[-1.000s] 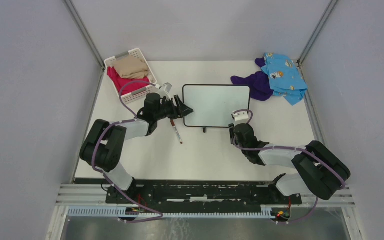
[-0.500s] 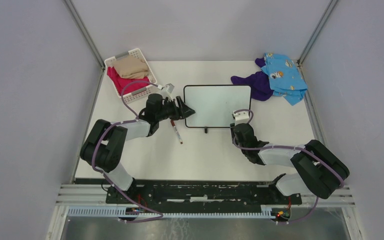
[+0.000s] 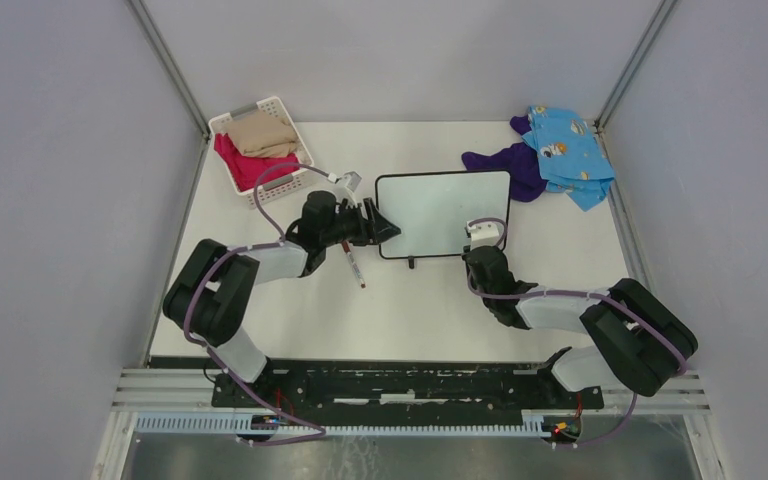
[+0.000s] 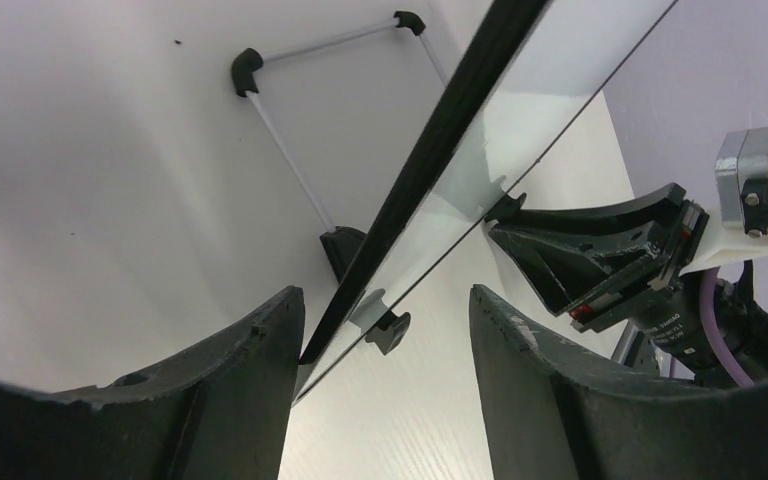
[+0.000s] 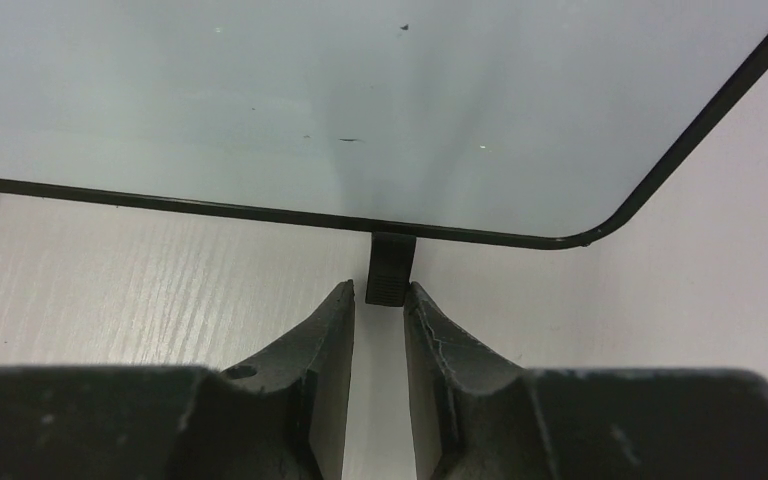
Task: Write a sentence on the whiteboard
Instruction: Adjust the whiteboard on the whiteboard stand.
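Marker pen lies loose on the table, at about 6 o'clock from your left gripper and apart from both arms.

At nearly the same depth, your right gripper points toward 12 o'clock at the near rim of the whiteboard, close to its right corner. Its fingers are drawn in to a narrow slot. One little black foot under the board's frame sits right at the mouth of that slot, its near end between the two tips. You cannot tell from the wrist view whether the tips press on the foot or merely flank it.

Your left gripper reaches in from 9 o'clock with its jaws spread wide. The board's thin black left edge runs through the gap, close against one finger and well clear of the other, so nothing is pinched there.

The board itself is at the middle of the table, long side running 9 to 3 o'clock. The face seen by the right wrist is plain white with a few tiny specks.

Farther back, at 10 o'clock from the board, a white basket holds a tan cloth and a red cloth. At 2 o'clock a purple cloth lies just beside the board's far right corner, with a blue printed cloth overlapping it.
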Robot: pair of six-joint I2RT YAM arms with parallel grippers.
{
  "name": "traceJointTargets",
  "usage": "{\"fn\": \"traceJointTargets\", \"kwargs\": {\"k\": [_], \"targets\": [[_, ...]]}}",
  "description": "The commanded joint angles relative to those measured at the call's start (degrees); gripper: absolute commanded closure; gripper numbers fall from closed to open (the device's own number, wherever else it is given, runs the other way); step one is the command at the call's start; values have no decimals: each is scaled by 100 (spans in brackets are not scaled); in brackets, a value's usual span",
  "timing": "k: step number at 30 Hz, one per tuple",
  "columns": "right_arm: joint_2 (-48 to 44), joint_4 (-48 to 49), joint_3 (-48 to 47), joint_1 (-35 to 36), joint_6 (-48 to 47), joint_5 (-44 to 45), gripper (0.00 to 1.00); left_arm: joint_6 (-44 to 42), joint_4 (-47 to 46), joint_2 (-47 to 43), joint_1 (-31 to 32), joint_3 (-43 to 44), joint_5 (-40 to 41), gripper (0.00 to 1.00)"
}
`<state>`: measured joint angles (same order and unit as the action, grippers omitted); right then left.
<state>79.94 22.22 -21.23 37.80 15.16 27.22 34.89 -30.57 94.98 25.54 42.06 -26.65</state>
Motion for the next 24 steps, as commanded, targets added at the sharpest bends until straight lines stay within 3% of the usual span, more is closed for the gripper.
{"fn": "traceJointTargets", "kwargs": {"k": [1, 10, 24], "targets": [[-13, 347, -171, 36, 58, -225, 70, -28, -257, -49, 153, 109, -49, 33], [-88, 286, -96, 41, 58, -46, 69, -267, 152, -227, 153, 200, 258, 34], [-185, 196, 45, 25, 39, 229, 73, -712, 710, -129, 93, 430, 333, 69]]}}
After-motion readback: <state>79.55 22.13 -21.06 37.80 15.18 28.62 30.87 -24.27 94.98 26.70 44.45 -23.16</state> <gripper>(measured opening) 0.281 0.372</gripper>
